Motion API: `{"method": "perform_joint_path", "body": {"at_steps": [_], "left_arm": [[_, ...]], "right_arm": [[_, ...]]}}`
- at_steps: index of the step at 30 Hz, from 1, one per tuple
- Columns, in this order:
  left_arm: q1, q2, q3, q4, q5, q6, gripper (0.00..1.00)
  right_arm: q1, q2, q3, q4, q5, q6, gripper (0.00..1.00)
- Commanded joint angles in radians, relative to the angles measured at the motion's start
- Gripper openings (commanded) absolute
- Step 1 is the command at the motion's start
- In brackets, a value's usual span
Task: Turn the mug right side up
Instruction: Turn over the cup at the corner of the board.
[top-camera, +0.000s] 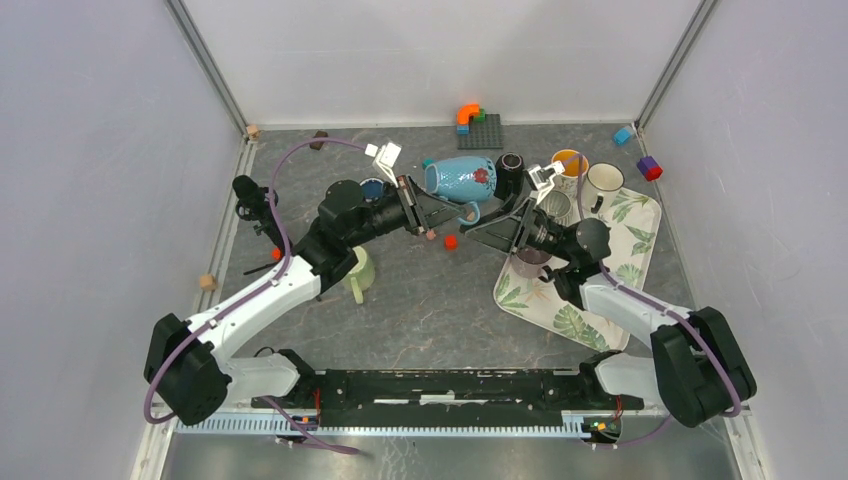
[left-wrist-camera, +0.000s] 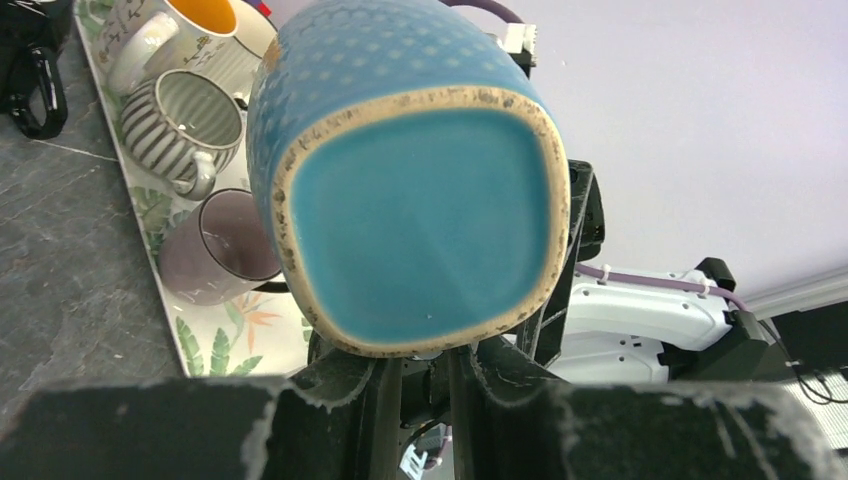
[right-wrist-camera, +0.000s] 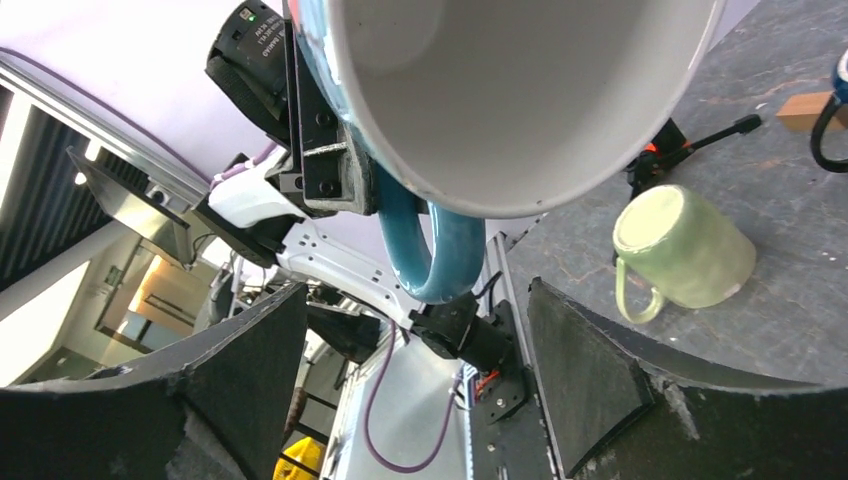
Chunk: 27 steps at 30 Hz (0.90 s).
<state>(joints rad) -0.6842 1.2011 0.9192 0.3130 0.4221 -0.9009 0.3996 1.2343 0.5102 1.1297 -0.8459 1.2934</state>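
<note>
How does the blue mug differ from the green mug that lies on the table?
The blue mug is dotted; the green mug is plain. The blue mug is held by the left gripper; the green mug lies free on the table. Both are on their sides, with one handle.

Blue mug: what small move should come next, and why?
Probably the right gripper should close on the handle. The blue mug is held sideways off the table by the left gripper, and its handle sits between the right gripper's open fingers, so a second grip could help turn it upright.
</note>
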Motion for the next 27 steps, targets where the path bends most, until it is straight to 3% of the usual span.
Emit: {"method": "perform_joint_path", "body": {"at_steps": [1, 8, 27], "left_arm": [[0.006, 0.002, 0.040, 0.204, 0.051, -0.058, 0.02], [0.007, -0.001, 0.026, 0.219, 0.067, -0.064, 0.02], [0.005, 0.006, 0.003, 0.209, 0.086, -0.044, 0.02]], "right_arm": [[0.016, 0.016, 0.040, 0.119, 0.047, 0.064, 0.83], [0.018, 0.040, 0.048, 0.181, 0.092, 0.137, 0.71], [0.040, 0.053, 0.074, 0.165, 0.127, 0.144, 0.49]]}}
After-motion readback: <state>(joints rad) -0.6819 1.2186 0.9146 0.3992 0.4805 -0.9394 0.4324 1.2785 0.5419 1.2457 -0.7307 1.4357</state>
